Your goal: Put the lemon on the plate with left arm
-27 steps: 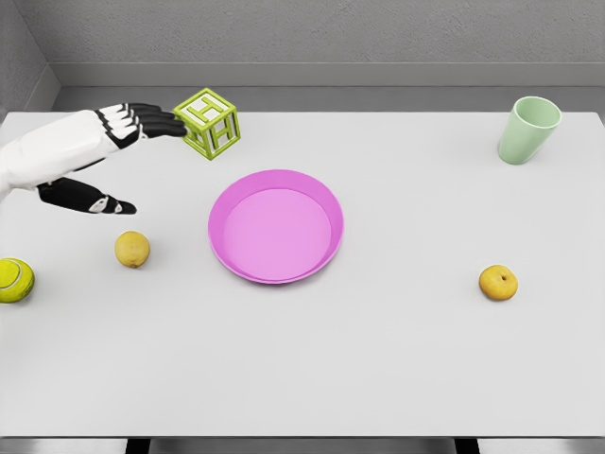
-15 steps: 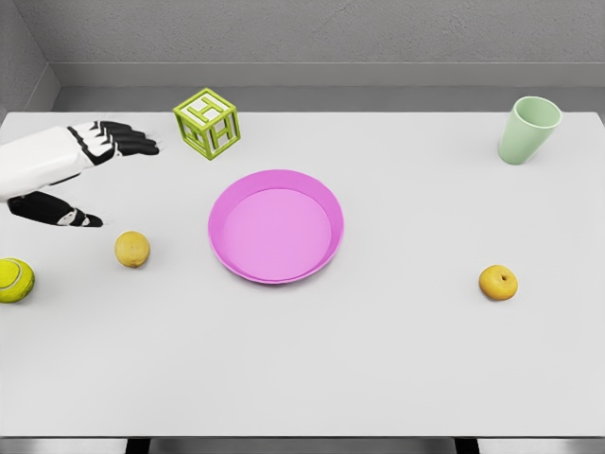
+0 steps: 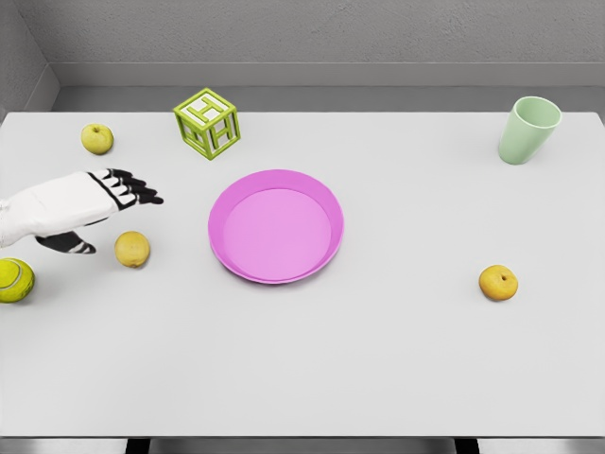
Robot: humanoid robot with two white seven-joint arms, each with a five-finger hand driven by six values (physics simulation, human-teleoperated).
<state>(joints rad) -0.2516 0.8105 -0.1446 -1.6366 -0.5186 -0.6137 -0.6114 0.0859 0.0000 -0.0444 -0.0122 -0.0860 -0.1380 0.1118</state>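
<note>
White tabletop against a grey wall; head view.

Count: one pink plate, one lime-green lattice cube, one pale green cup, one tennis ball, one lemon, one small yellow-green apple-like fruit, one orange-yellow fruit with a dark stem spot.

Hand: one in view, the left hand, entering from the left edge. Fingers extended and slightly spread, thumb set apart below them, holding nothing. It hovers just up and left of the lemon; contact cannot be confirmed.

Task item: lemon lies on the table left of the plate, apart from it, bare surface between the two.

Edges: tennis ball at the left edge; cup near the far right corner; cube and small fruit near the far edge. Near half of the table is open, as is the stretch right of the plate.

Containers: plate holds nothing; cup upright, its inside partly in view.
</note>
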